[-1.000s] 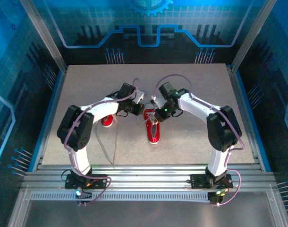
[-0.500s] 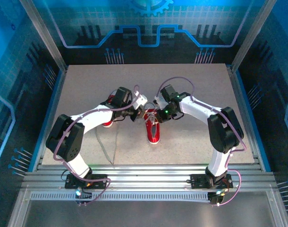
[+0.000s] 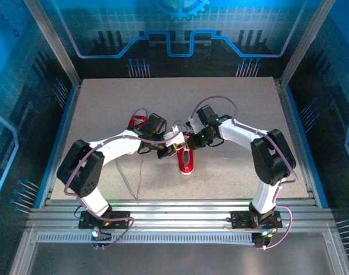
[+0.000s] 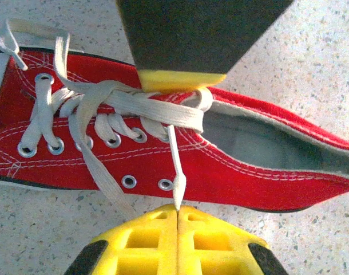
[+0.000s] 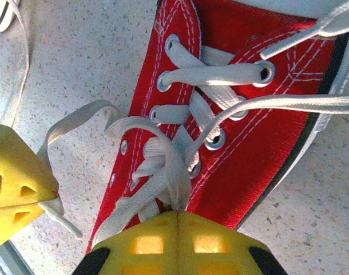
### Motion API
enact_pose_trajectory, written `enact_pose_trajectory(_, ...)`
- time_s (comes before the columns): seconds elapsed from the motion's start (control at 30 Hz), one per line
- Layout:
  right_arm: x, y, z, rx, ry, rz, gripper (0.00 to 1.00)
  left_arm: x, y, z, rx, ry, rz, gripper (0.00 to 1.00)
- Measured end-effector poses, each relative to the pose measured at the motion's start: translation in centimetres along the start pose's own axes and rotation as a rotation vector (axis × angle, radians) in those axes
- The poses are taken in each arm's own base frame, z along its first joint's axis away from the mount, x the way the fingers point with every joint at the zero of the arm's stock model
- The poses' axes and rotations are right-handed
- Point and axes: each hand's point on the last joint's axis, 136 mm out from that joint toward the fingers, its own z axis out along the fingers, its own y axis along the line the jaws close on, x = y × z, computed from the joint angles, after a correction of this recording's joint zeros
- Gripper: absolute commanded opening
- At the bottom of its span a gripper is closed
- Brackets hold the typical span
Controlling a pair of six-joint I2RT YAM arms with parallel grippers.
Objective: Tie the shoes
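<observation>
A small red canvas sneaker with a white rubber sole (image 3: 186, 162) lies near the middle of the speckled grey counter (image 3: 237, 103). Its matching red sneaker (image 3: 138, 121) sits farther back, just behind the left arm. Both arms meet over the nearer shoe. The left gripper (image 4: 177, 211) has its yellow fingers pressed together on the tip of the flat white lace (image 4: 173, 152). The right gripper (image 5: 177, 215) is clamped on a loop of that lace above the eyelets, just beside the left one.
</observation>
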Motion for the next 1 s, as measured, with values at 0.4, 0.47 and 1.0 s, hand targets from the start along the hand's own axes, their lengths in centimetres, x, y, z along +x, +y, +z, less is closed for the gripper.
enact_pose_trajectory(0.4, -0.3, 0.2, 0.0, -0.070, -0.026, 0.028, 0.00, -0.9, 1.3, 0.0, -0.075, 0.037, 0.139, 0.00)
enact_pose_trajectory(0.47, -0.3, 0.2, 0.0, -0.073, -0.027, 0.029, 0.00, -0.7, 1.3, 0.3, -0.074, 0.049, 0.148, 0.00)
enact_pose_trajectory(1.0, -0.3, 0.3, 0.2, -0.090, -0.024, 0.036, 0.00, 0.0, 0.5, 1.3, -0.056, 0.089, 0.161, 0.00)
